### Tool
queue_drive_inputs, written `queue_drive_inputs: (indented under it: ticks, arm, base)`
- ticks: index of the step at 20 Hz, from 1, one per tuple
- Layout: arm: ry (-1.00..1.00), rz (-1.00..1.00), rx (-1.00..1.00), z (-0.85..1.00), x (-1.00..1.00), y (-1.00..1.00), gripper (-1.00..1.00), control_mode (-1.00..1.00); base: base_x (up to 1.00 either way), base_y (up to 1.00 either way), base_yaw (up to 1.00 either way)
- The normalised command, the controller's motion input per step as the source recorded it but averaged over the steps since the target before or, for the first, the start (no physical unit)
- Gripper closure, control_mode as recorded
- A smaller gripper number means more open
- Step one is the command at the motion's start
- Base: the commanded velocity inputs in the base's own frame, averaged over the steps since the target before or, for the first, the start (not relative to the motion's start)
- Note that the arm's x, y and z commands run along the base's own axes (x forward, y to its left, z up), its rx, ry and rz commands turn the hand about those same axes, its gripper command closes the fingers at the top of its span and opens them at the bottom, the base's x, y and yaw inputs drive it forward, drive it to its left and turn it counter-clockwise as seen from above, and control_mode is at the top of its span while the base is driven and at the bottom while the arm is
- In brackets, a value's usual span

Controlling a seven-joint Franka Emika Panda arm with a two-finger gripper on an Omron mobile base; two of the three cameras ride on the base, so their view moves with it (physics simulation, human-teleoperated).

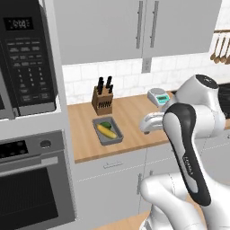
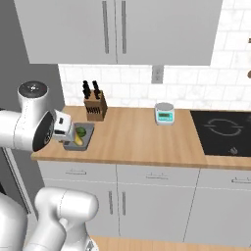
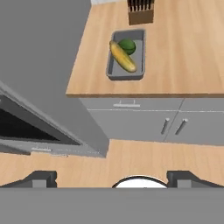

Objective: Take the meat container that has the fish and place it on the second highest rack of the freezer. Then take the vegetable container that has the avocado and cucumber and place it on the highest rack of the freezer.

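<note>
The jaws [image 3: 112, 178] stand spread as wide as they go and hold nothing, their two dark tips far apart in the hand view, out in front of the tabletop [image 3: 183, 57] edge above the wooden floor [image 3: 131, 157]. The grey vegetable container [image 3: 126, 60] sits near the tabletop's left front corner, holding the cucumber [image 3: 122, 57] with the avocado [image 3: 127, 45] just beside it. A knife block [image 1: 102, 101] stands behind it. To the right the tabletop runs bare toward a small scale [image 2: 164, 113] and the cooktop [image 2: 223, 131]. The microwave [image 1: 24, 54] display is too blurred to read.
</note>
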Motion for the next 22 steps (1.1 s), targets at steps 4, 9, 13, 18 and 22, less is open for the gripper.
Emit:
queue_drive_inputs:
  ticks: [4,9,13,18,22]
  arm:
    - [0.13,-0.41,0.00,-0.85,0.67,0.04,-1.00,-1.00]
    - [0.20,-0.29,0.06,-0.76,0.85,0.00,-1.00,-1.00]
    - [0.17,-0.13,0.07,-0.34,0.96,0.10,-1.00,-1.00]
    - [0.14,-0.15,0.09,-0.09,0.71,0.30,-1.00,-1.00]
    - [0.16,0.00,0.05,-0.11,0.28,0.44,-1.00,-1.00]
  base:
    - [0.00,0.00,0.00]
    - [0.00,0.00,0.00]
    - [0.00,0.00,0.00]
    - [0.00,0.00,0.00]
    - [0.00,0.00,0.00]
